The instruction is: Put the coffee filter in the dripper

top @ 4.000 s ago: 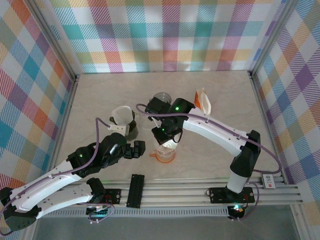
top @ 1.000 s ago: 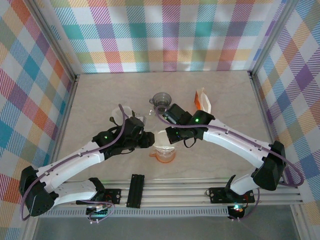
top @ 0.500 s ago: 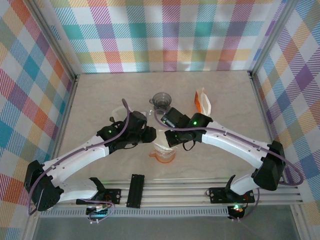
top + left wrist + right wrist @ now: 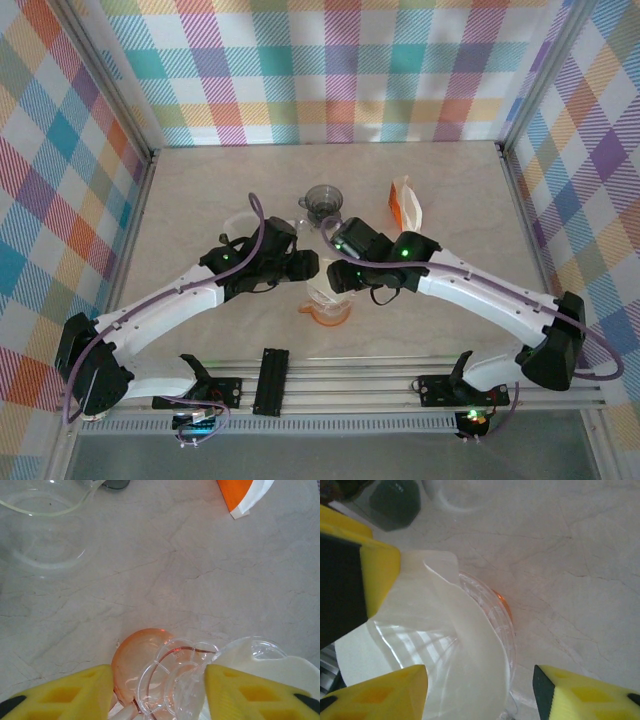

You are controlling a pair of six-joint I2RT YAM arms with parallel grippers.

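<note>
- Top view: I have the left gripper [image 4: 306, 268] and right gripper [image 4: 338, 278] flanking the dripper [image 4: 325, 313], with the white coffee filter [image 4: 322, 291] between them.
- Left wrist: the jaws are spread and grasp nothing. The dripper lies between my fingers, and the filter is beside the right one.
- Right wrist: the jaws are spread, holding nothing. The filter sits in the dripper's cone, between the fingers.
</note>
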